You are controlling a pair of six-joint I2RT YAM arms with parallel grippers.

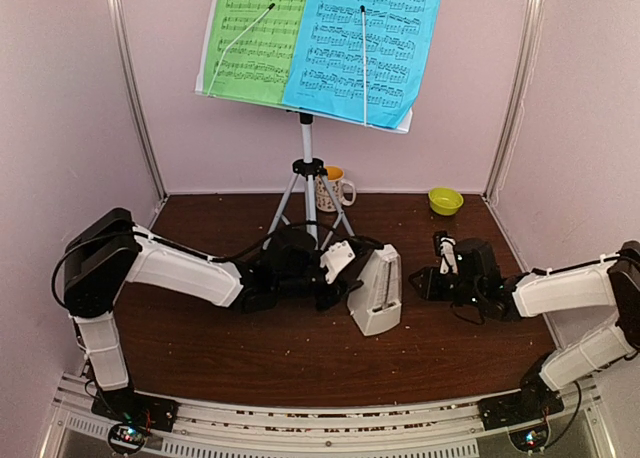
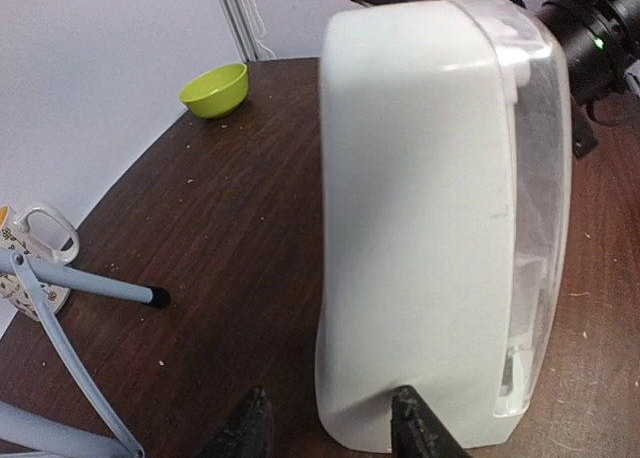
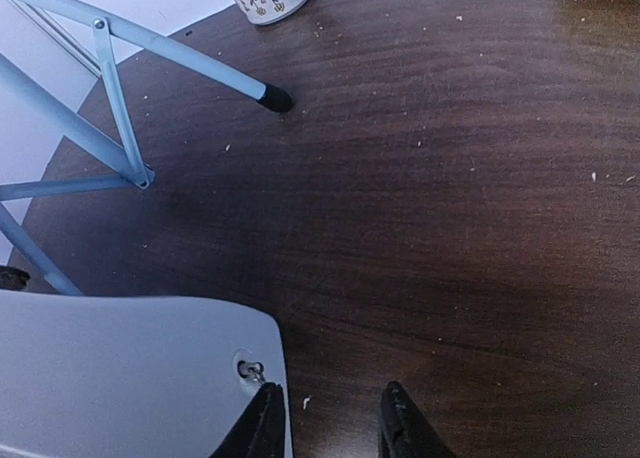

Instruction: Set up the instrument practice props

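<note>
**Pyramid metronome** [image 1: 378, 293]: smooth white plastic, tapering with rounded corners. It stands upright on the dark wood-grain tabletop [image 1: 250, 348], in front of the tripod and between the two arms. A clear cover [image 2: 545, 208] closes one face. In the right wrist view another flat white face carries a small metal stub [image 3: 247, 369].

**Left pincer** [image 2: 330, 433]: parted at the metronome's base. One dark finger stands clear of the white wall and the other overlaps it (no squeeze is evident).

**Right pincer** [image 3: 330, 428]: moderately parted, holding nothing, low over the tabletop just beside the metronome's flat face.

**Music stand** [image 1: 405, 123]: a tilted white desk on a silver tubular tripod [image 1: 308, 168] with black rubber feet, at the back centre. The green sheet [image 1: 255, 38] lies on the left and the blue sheet [image 1: 370, 43] on the right, their edges overlapping. Each is crossed by a thin white wire arm [image 1: 363, 63].

**Periphery**: a patterned mug [image 1: 335, 188] with an orange interior stands behind the tripod legs. A small, glossy lime-green bowl [image 1: 445, 200] sits at the back right. Pale crumbs speckle the tabletop.
</note>
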